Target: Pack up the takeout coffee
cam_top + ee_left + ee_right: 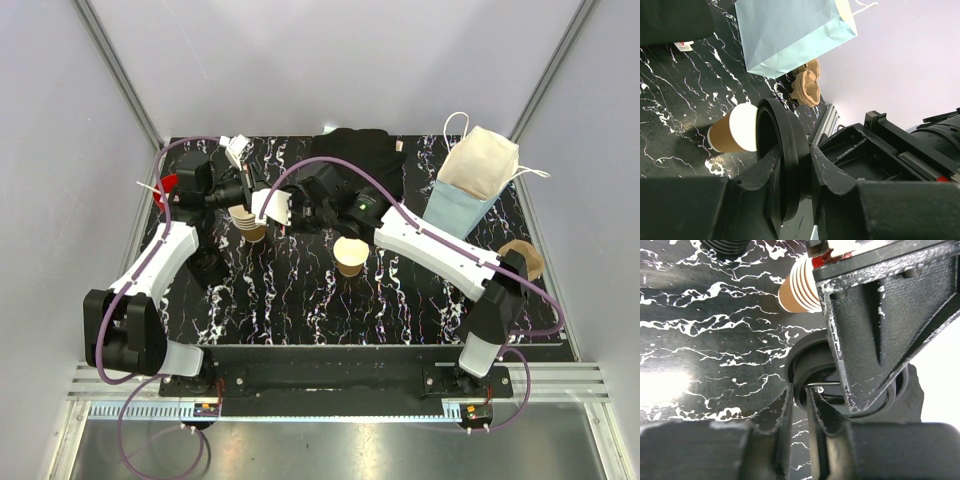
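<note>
The takeout coffee cup (350, 255) stands open on the table, tan with a pale inside and no lid on it; the left wrist view also shows this cup (734, 131). A round black lid (786, 160) is held edge-on above the table. My left gripper (792, 155) is shut on that lid at back left (262, 200). My right gripper (290, 212) has reached across and meets it. In the right wrist view the right gripper (807, 392) is shut on the lid's rim (802, 365), with the left gripper's finger (870, 330) across the lid.
A nested stack of tan cups (250, 225) stands under the two grippers. A red cup (168, 186) is at far left and a pile of black lids (206, 266) lies beside the left arm. A pale blue bag (462, 200) and a cardboard carrier (524, 258) stand at right.
</note>
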You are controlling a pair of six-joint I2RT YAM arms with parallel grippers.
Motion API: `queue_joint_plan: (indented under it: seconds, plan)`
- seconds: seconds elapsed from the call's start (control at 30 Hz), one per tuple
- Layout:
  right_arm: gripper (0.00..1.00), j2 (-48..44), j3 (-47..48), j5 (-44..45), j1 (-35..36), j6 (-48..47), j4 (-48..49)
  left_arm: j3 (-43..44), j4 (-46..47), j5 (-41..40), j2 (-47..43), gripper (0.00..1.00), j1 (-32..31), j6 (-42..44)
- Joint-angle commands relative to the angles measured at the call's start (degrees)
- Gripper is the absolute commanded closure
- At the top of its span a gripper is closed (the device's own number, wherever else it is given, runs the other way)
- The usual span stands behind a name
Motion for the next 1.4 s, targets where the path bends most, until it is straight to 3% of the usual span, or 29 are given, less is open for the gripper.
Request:
queue_joint_plan:
  seconds: [0.0,0.2,0.57,0.67,0.8,0.93,1.07,1.37]
  plan:
    - [0.83,0.5,-0.9,3.1,0.4,-1.0,3.3,0.3,4.2,3.8,-0.4,0.87,0.3,-1.9]
    - [0.99,-0.1,-1.4,2.9,0.4,-0.9,2.8,0.2,4.4,4.0,-0.4,0.8,0.7,-2.4]
    - [1.0,-3.7,-2.1,0.9,0.4,-1.0,-0.5,0.3,5.8,4.9,-0.2,0.72,1.9,-3.4]
    - [1.0,-4.1,-1.0,-1.1,0.4,-0.6,-3.1,0.2,5.6,5.1,0.0,0.57,2.2,-3.0]
    - [1.0,-5.2,0.1,-2.4,0.5,-0.4,-6.1,0.4,5.6,5.3,0.3,0.27,2.9,-3.0]
    - [1.0,-6.9,-0.7,-1.9,0.4,-1.9,-9.0,1.2,5.5,6.2,0.3,0.12,3.4,-3.0]
    - [1.0,-9.9,-4.9,-0.1,0.4,-2.5,-11.1,3.0,4.1,7.6,0.2,0.01,4.6,-1.2]
    - [1.0,-15.3,-7.0,-2.2,-4.2,-3.5,-21.2,12.6,-18.5,3.9,-1.8,0.01,5.4,19.9]
